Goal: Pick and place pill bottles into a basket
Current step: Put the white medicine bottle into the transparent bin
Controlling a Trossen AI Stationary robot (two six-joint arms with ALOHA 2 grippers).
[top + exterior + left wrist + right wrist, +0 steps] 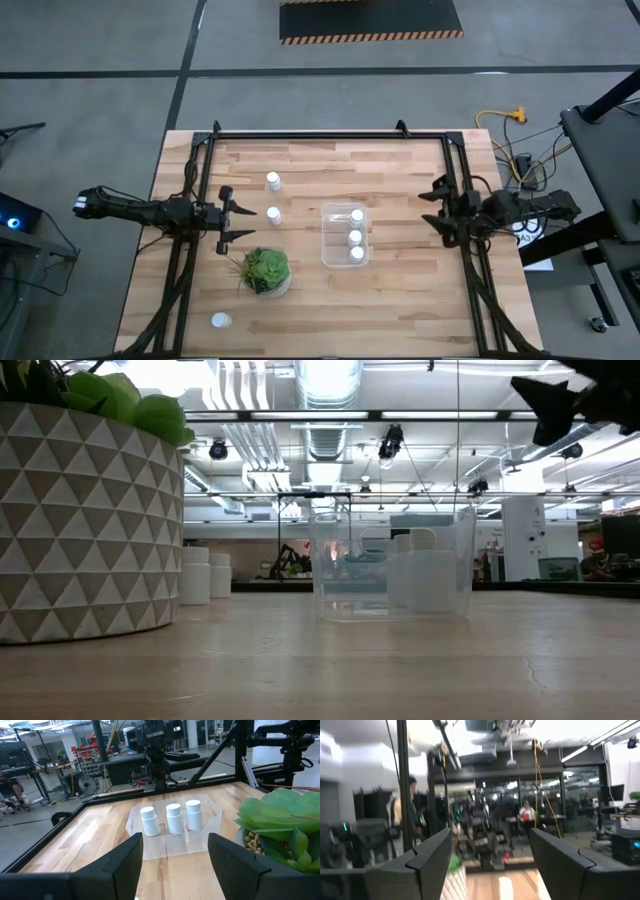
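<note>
The clear basket point(328, 236) stands right of the table's middle with three white pill bottles point(355, 237) upright inside; they also show in the left wrist view as a row of bottles point(175, 818) behind the basket wall point(165, 847). Two more bottles point(273, 181) point(274, 215) stand on the table left of the basket, and a third point(220, 321) near the front left. My left gripper point(232, 220) point(175, 865) hangs open at the left, pointing at the basket. My right gripper point(432, 210) point(490, 860) hangs open at the right, raised, with nothing between its fingers.
A green plant in a patterned round pot point(266, 270) point(85, 520) stands just front-left of the basket, close to my left gripper. A black frame point(330, 133) runs round the table's far and side edges. Bare wood lies in front of the basket.
</note>
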